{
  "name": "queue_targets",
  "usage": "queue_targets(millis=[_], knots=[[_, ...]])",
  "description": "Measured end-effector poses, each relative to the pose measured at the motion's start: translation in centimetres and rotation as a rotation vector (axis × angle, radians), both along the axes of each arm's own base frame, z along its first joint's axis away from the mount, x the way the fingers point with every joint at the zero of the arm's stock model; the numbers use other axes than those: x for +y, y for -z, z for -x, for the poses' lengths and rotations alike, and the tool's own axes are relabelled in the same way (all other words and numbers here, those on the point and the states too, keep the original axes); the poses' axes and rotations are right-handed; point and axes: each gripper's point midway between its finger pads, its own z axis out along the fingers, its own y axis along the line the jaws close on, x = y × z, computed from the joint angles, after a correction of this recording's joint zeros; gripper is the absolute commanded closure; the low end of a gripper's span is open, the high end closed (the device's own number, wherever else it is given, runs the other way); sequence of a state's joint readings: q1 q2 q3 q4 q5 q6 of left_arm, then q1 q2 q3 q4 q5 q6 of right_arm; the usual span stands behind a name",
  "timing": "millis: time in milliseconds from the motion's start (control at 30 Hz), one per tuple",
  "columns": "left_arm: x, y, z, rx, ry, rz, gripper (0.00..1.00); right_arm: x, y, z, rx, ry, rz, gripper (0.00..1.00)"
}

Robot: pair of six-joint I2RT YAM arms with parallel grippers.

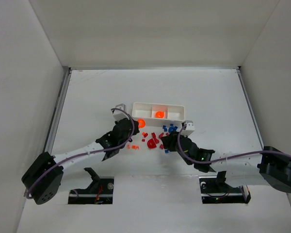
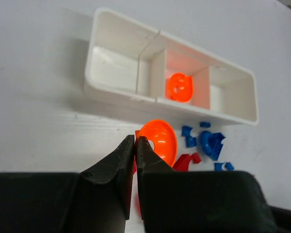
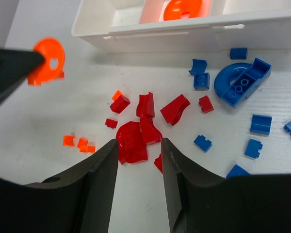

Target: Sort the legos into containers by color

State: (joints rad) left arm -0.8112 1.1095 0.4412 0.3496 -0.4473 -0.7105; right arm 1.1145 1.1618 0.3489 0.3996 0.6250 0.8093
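The white three-compartment tray (image 1: 158, 103) (image 2: 121, 92) (image 3: 150, 36) lies across the table with one orange lego (image 1: 159, 114) (image 2: 179, 87) in its middle compartment. My left gripper (image 1: 136, 125) (image 2: 135, 140) is shut on the rim of a round orange dish lego (image 1: 141, 123) (image 2: 160, 141) (image 3: 49, 58), just in front of the tray's left end. My right gripper (image 1: 166, 142) (image 3: 138, 141) hangs open over the red legos (image 3: 131, 138), its jaws on either side of the largest one. Blue legos (image 1: 172, 129) (image 3: 240, 82) (image 2: 211, 143) lie to the right. Tiny orange bits (image 1: 132, 146) (image 3: 80, 143) lie on the left.
White walls enclose the table on three sides. My left gripper's white wrist mount is just left of the tray. Two dark slots (image 1: 91, 189) sit at the near edge by the arm bases. Purple cables run along both arms.
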Motion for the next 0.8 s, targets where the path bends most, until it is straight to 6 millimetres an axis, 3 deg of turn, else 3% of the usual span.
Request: queue_targets(millis=[133, 367, 500, 533, 633, 800], knots=[[-3.3, -2.2, -2.8, -0.028, 0.027, 0.013, 0.96, -0.2, 0.5, 0.1, 0.012, 0.008, 0.009, 0.55], [-7.5, -0.6, -6.2, 0.004, 0.084, -0.035, 0.94, 0.3, 0.8, 1.1, 0.026, -0.012, 0.002, 0.55], [-9.0, 0.1, -7.7, 0.015, 0.099, -0.05, 0.82, 0.6, 0.8, 1.4, 0.028, -0.021, 0.0, 0.54], [-9.6, 0.3, -8.3, 0.016, 0.103, -0.052, 0.73, 0.6, 1.0, 1.6, 0.03, -0.026, 0.006, 0.54], [-9.7, 0.5, -8.5, 0.018, 0.105, -0.056, 0.66, 0.9, 1.7, 2.0, 0.039, -0.039, 0.028, 0.54], [-8.9, 0.0, -8.1, -0.002, 0.101, -0.063, 0.65, 2.6, 2.7, 3.3, 0.053, -0.093, 0.072, 0.58]])
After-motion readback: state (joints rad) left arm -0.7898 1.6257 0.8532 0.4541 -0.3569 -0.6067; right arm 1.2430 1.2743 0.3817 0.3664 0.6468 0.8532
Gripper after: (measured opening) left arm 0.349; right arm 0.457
